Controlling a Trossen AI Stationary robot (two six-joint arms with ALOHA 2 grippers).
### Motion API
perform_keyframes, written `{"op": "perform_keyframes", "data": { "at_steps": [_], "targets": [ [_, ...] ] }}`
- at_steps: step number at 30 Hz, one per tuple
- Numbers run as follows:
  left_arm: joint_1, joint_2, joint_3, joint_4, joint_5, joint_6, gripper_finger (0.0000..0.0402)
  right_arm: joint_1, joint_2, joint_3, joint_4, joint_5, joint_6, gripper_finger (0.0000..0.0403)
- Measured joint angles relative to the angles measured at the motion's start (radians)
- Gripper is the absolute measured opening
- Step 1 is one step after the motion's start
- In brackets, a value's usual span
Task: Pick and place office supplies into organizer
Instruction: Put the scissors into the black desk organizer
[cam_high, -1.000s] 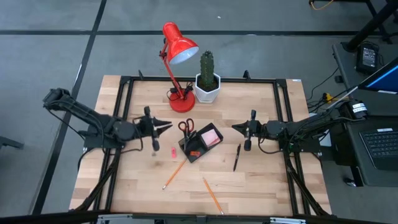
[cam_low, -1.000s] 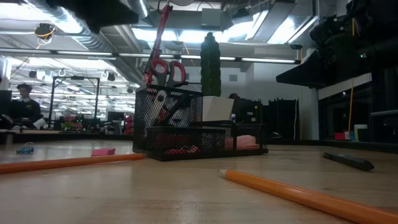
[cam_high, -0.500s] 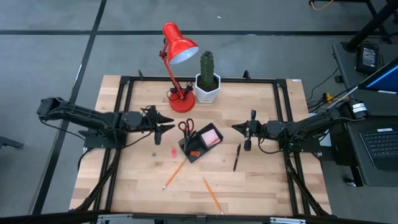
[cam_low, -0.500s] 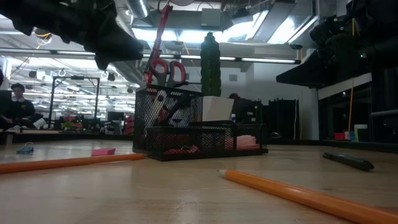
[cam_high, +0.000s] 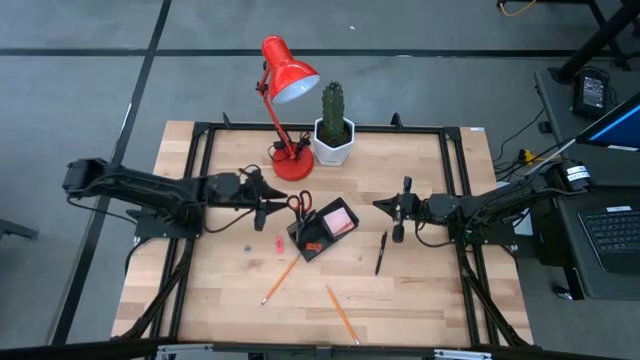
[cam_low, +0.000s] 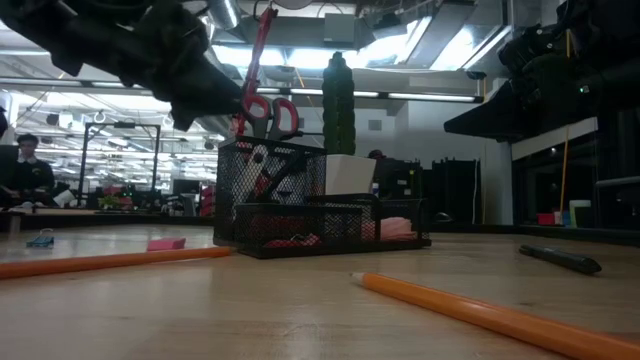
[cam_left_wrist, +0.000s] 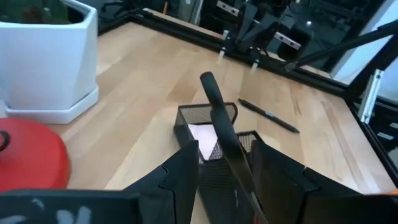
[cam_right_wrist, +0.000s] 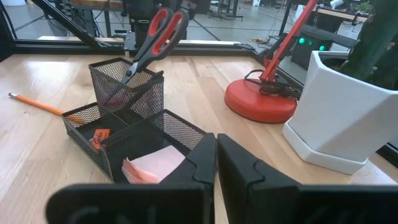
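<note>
The left gripper (cam_high: 275, 200) stands over the bench (cam_high: 420, 290) just left of the organizer (cam_high: 322, 231), its fingers apart and holding nothing. The scissors (cam_high: 301, 208) stand blades-down in the organizer's tall cup, handles leaning out toward that gripper, which suggests a delivery just made or a grasp lined up (the frames alone do not settle which). The right gripper (cam_high: 380, 206) waits near the organizer's right side, fingers together and empty. Inside the organizer lie the pink sticky-note pad (cam_high: 340, 219) and a small red piece (cam_high: 313, 246). Not yet placed on the bench: the black pen (cam_high: 381, 252) to the right, two orange pencils (cam_high: 281, 279) on the near side, and a pink piece (cam_high: 279, 244) to the left. The high view gives this layout but hides the organizer's depth. The right wrist view shows the scissors (cam_right_wrist: 152, 38) upright in the mesh cup and the pad (cam_right_wrist: 155, 164) in the low tray. The left wrist view shows a dark handle (cam_left_wrist: 227, 134) rising between the spread fingers (cam_left_wrist: 180, 180); contact cannot be told.
</note>
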Motion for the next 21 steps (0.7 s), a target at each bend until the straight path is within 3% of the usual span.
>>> {"op": "perform_keyframes", "data": {
  "at_steps": [14,21],
  "targets": [
    [0.037,0.092,0.0,0.143,0.127,0.022,0.0141,0.0,0.0,0.0,0.0,0.0,0.0,0.002],
    [0.037,0.116,0.0,0.137,0.131,0.013,0.0141,0.0,0.0,0.0,0.0,0.0,0.0,0.002]
  ]
}}
